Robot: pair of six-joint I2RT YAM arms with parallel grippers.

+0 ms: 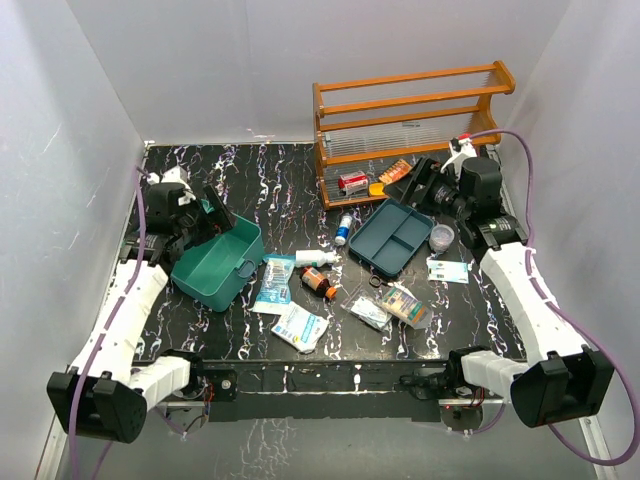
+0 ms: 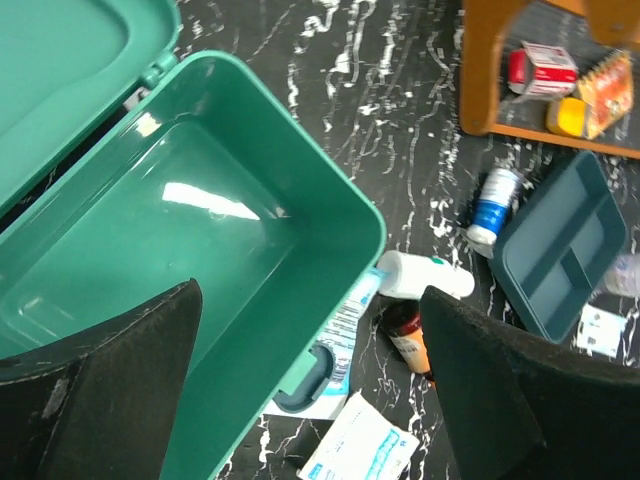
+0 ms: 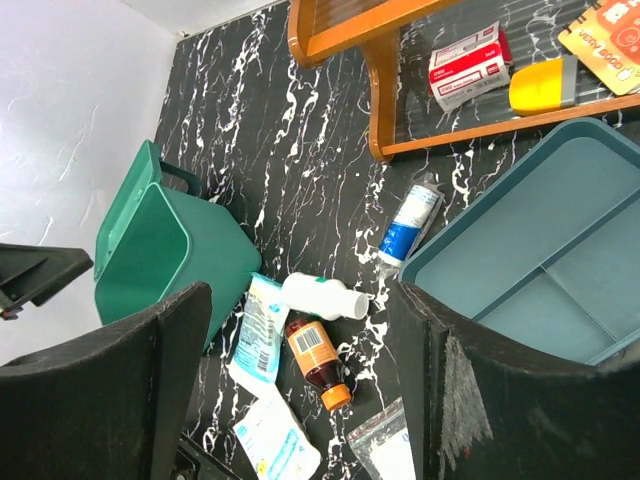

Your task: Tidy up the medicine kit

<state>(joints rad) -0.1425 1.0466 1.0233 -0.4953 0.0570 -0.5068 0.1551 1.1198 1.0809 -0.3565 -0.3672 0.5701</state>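
Teal-green medicine kit (image 1: 205,283): hinged open, rounded corners, glossy plastic.

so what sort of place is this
Probably a robot lab cell: white walls enclose a black marbled table, two robot arms are bolted at its near edge, medicines scattered beside an open medicine kit.

**op:** My left hand (image 2: 308,290) hangs over the open medicine kit (image 1: 215,262) with its fingers wide, so it's a straight drop in. The raised lid (image 2: 60,60) blocks the far-left side.

**reply:** And the middle?

**op:** Crowded. A white bottle (image 1: 316,258), brown bottle (image 1: 319,283) and packet (image 1: 273,283) lie just beside the kit's front corner. I only see bare desk (image 1: 270,180) behind the kit, up to the rack (image 1: 410,130). My right hand (image 3: 300,295) is well above the blue tray (image 1: 392,237), in front of the rack.
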